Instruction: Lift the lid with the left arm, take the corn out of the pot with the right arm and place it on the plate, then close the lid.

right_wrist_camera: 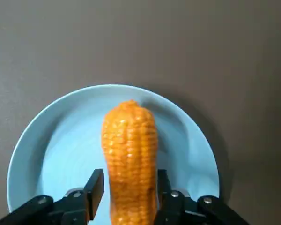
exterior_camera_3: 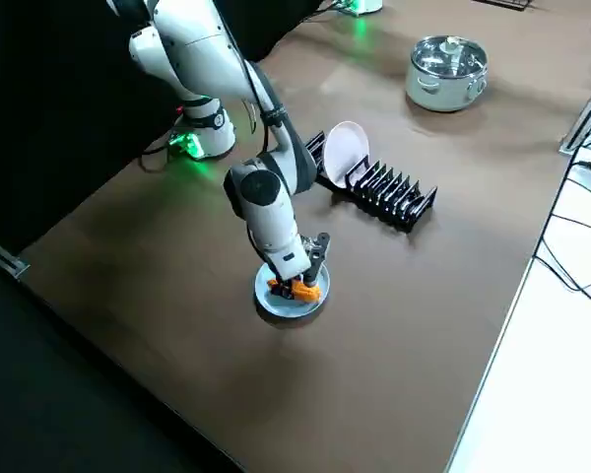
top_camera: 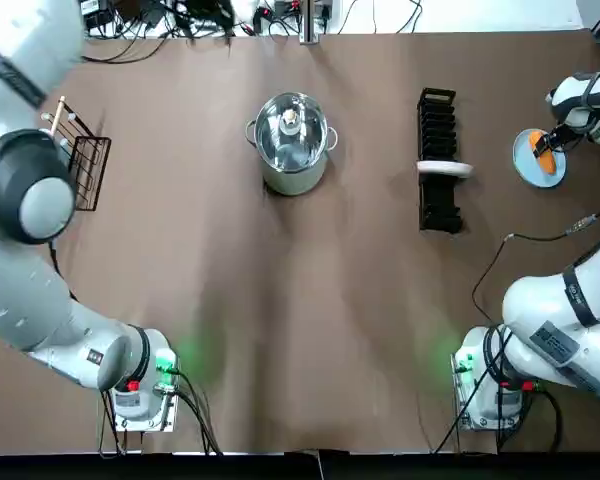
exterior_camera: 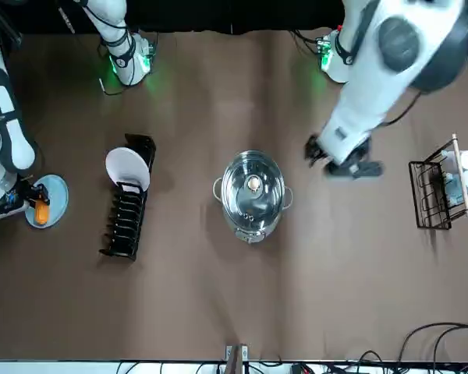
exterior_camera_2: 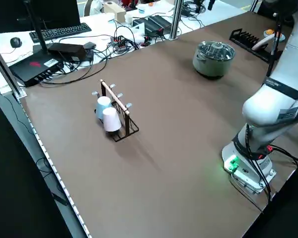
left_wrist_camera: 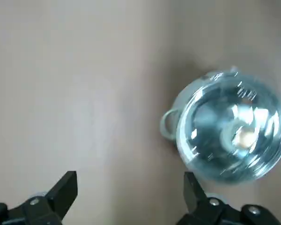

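Corn (right_wrist_camera: 129,150), orange cob, sits clamped between the two fingers of the right pincer (right_wrist_camera: 129,183), which grasps it about mid-length. It is over the middle of the light blue plate (right_wrist_camera: 56,150); whether it actually rests on the plate cannot be told. The plate lies flat on the brown surface (top_camera: 310,320) at the robot's far right, well apart from the pot. Between the plate and the pot stands a black dish rack (top_camera: 438,205) with one white dish (top_camera: 446,168) upright in its slots. The steel pot (top_camera: 292,170) is near the middle of the surface, toward the far edge, with the glass lid (top_camera: 290,135) seated on it and its knob up. The left pincer (left_wrist_camera: 129,180) is released, its fingers spread wide with nothing between them. It hangs above bare surface on the robot's left of the pot, not touching pot or lid. Further left, near the edge, is a wire mug rack (top_camera: 85,165) holding cups (exterior_camera_2: 107,113). Cables and electronics lie past the far edge.
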Robot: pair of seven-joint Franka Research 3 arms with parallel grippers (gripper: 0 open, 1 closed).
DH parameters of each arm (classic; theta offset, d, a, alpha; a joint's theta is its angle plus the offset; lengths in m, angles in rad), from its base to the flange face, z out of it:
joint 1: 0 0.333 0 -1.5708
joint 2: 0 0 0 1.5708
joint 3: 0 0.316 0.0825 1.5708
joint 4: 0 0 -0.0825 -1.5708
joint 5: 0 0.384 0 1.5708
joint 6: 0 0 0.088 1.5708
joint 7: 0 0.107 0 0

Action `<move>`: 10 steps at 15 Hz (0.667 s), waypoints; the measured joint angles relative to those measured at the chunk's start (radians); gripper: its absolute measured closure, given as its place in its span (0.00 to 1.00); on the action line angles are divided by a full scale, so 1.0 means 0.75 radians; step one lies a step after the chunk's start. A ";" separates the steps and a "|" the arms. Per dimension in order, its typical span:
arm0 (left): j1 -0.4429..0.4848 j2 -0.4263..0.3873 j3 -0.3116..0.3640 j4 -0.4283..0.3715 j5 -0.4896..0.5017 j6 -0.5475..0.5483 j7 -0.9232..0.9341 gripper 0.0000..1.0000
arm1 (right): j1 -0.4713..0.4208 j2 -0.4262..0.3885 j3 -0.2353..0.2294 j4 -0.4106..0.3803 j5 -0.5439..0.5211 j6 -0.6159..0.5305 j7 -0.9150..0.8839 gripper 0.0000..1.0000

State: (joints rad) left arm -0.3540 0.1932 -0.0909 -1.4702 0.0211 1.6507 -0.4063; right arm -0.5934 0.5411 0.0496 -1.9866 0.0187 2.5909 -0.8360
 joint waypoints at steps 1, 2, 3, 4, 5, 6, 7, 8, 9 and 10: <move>0.041 -0.052 -0.001 0.000 0.000 -0.079 0.107 0.00 | 0.000 0.000 0.000 0.001 0.000 0.000 -0.001 0.46; 0.077 -0.097 -0.001 0.000 0.000 -0.152 0.217 0.00 | 0.000 0.001 0.000 0.001 0.000 0.000 -0.001 0.44; 0.106 -0.138 -0.001 -0.001 -0.001 -0.217 0.315 0.00 | 0.000 0.001 0.001 0.005 0.000 0.000 -0.001 0.40; 0.127 -0.171 -0.001 -0.002 -0.001 -0.264 0.391 0.00 | 0.000 0.001 0.002 0.013 -0.001 -0.002 -0.003 0.39; 0.147 -0.197 -0.001 -0.004 -0.001 -0.299 0.448 0.00 | 0.002 0.000 0.005 0.030 -0.001 -0.029 -0.007 0.39; 0.167 -0.217 -0.002 -0.006 -0.001 -0.327 0.495 0.00 | 0.007 -0.002 0.009 0.059 -0.001 -0.096 -0.012 0.39; 0.186 -0.232 -0.002 -0.007 -0.001 -0.352 0.520 0.00 | 0.014 -0.010 0.013 0.101 -0.001 -0.197 -0.016 0.39; 0.212 -0.250 -0.002 -0.010 -0.002 -0.374 0.539 0.00 | 0.033 -0.049 0.025 0.208 0.000 -0.454 -0.014 0.39; 0.217 -0.253 -0.002 -0.011 -0.002 -0.375 0.540 0.00 | 0.050 -0.079 0.029 0.266 0.004 -0.581 0.001 0.39; 0.218 -0.253 -0.002 -0.012 -0.002 -0.375 0.543 0.00 | 0.075 -0.110 0.031 0.324 0.007 -0.700 0.036 0.39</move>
State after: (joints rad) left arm -0.1903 0.0032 -0.0925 -1.4792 0.0197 1.3697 0.0012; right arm -0.5374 0.4584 0.0730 -1.7437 0.0237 2.0661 -0.8093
